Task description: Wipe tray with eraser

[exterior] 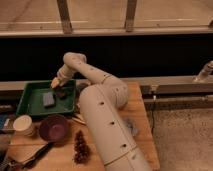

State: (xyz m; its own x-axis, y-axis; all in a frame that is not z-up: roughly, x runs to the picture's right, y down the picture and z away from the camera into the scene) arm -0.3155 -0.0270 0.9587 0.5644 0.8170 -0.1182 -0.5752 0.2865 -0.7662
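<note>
The green tray [32,102] lies at the back left of the wooden table. The grey-blue eraser [48,99] lies flat inside it, near its middle. My gripper [59,91] hangs over the tray's right part, just right of and slightly behind the eraser, close to it. The white arm [100,100] reaches from the lower right across the table to the tray.
A purple bowl [54,128] stands in front of the tray, a small pale cup [23,124] to its left. A pine cone [80,145] lies at the front. Dark utensils [30,155] lie at the front left. A dark rail runs behind the table.
</note>
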